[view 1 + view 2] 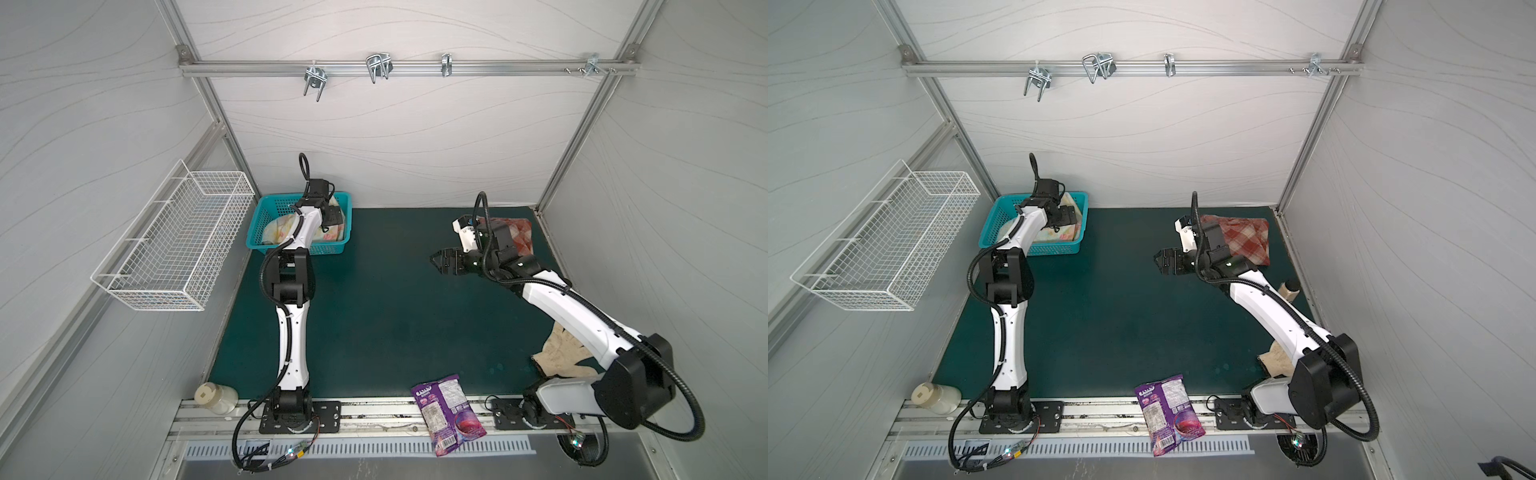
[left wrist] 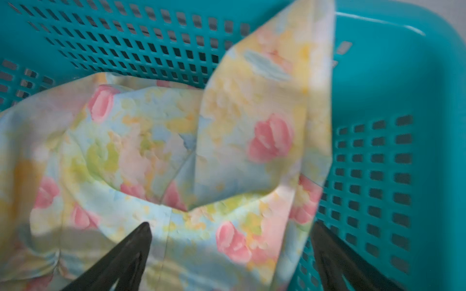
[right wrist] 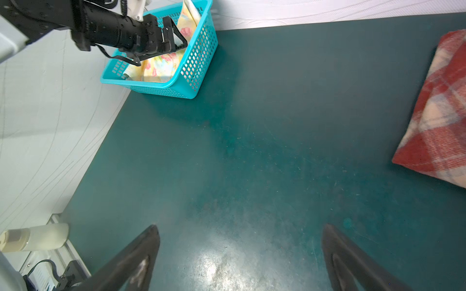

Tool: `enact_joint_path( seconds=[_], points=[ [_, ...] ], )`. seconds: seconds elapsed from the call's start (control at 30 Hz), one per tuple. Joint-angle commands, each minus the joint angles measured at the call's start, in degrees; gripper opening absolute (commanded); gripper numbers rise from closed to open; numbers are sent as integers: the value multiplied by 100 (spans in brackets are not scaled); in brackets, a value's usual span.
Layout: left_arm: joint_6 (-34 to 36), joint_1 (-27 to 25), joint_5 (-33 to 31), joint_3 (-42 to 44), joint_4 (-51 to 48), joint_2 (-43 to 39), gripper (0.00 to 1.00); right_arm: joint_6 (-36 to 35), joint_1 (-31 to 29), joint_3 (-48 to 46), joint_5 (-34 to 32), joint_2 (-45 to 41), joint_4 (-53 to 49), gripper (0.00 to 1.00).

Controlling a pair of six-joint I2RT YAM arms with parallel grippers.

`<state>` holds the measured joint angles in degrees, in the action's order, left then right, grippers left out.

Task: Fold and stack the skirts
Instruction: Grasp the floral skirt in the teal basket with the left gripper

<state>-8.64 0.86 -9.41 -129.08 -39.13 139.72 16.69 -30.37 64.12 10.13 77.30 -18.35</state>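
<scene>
Finding the floral skirt lying crumpled inside the teal basket, at the upper left of the surface in both top views, one flap standing up against the basket wall. Seeing the left gripper hanging over it in the left wrist view, jaws spread wide, clamping nothing; not being able to tell whether the tips are touching cloth. Finding the plaid skirt lying at the upper right of the surface, looking folded, partly hidden behind the right arm in a top view. Seeing the right gripper hovering above bare surface left of the plaid, jaws likewise apart and holding nothing. Judging the floral cloth as thin, light and limp: likely sagging and bunching when lifted, slipping out of a shallow pinch, perhaps snagging on the basket rim. Favouring a hold on the raised flap or a hem edge, pinching deep between the jaws, rather than digging into the middle heap. Judging the plaid as thicker and woollier, keeping its fold better; taking it by a folded edge seeming safest. Reckoning folding of the floral skirt not yet begun, stacking not yet done.
</scene>
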Motion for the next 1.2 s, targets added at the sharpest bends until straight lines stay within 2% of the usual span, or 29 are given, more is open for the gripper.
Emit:
enact_joint_path(
  seconds=[0.0,0.33,0.53,0.63,0.7,0.77,0.97,1.17],
  points=[
    [245,145,136,-523,22,250,99,2,-121,-116,-109,-11,165,99],
    [-33,221,137,-1603,-381,1011,99,149,-223,-364,17,-258,218,99],
    [-164,213,214,-1781,-719,1240,90,211,-317,-494,48,-353,303,99],
    [-177,212,254,-1761,-886,1293,78,282,-331,-545,111,-335,319,99],
    [-164,212,351,-1708,-954,1288,61,291,-375,-582,70,-363,331,99],
    [-185,212,443,-1524,-920,1189,39,303,-396,-627,33,-395,362,99],
    [-340,210,764,-1175,-824,829,2,417,-465,-681,48,-513,393,99],
    [-501,212,975,-637,-595,193,0,533,-637,-659,77,-669,382,99]
  ],
)
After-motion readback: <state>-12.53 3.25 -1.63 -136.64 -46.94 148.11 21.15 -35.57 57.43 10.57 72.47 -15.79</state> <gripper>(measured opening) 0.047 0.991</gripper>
